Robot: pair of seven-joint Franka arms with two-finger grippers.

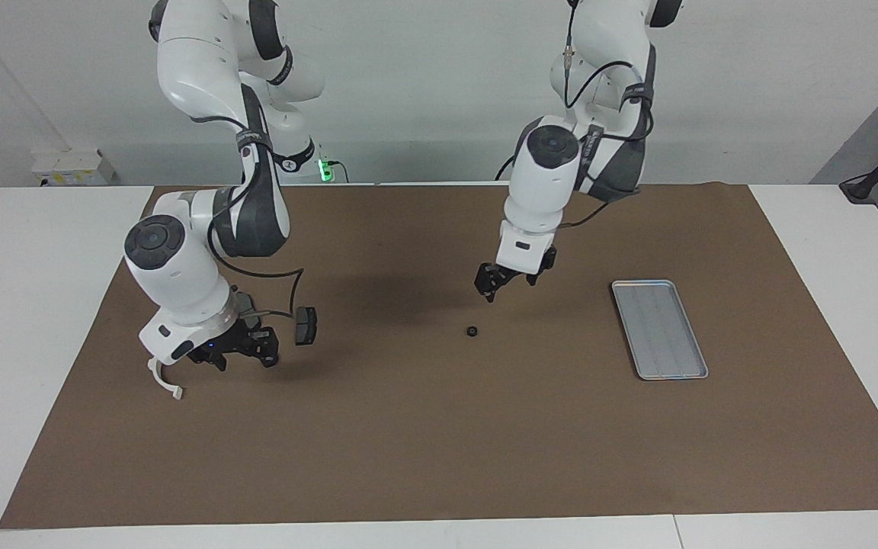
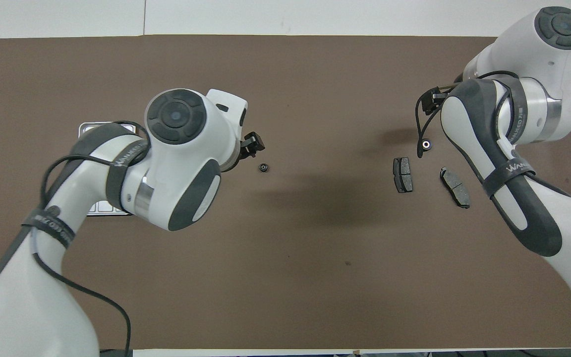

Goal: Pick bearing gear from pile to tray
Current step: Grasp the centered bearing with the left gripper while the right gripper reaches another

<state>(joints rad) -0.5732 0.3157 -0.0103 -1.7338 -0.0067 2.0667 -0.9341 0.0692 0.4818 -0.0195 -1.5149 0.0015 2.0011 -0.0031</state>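
A small black bearing gear (image 1: 472, 331) (image 2: 263, 168) lies alone on the brown mat mid-table. My left gripper (image 1: 491, 290) (image 2: 255, 145) hangs open a little above the mat just beside it, apart from it and holding nothing. The silver tray (image 1: 660, 328) sits empty toward the left arm's end; in the overhead view only its two ends show past the left arm. My right gripper (image 1: 241, 357) is low over the pile, open, between the white bracket (image 1: 165, 381) and a brake pad (image 1: 305, 325). A second black round piece (image 2: 425, 144) lies there.
Two dark brake pads (image 2: 403, 174) (image 2: 455, 187) lie on the mat toward the right arm's end. The right arm covers the white bracket in the overhead view. A brown mat (image 1: 439, 457) covers the table top.
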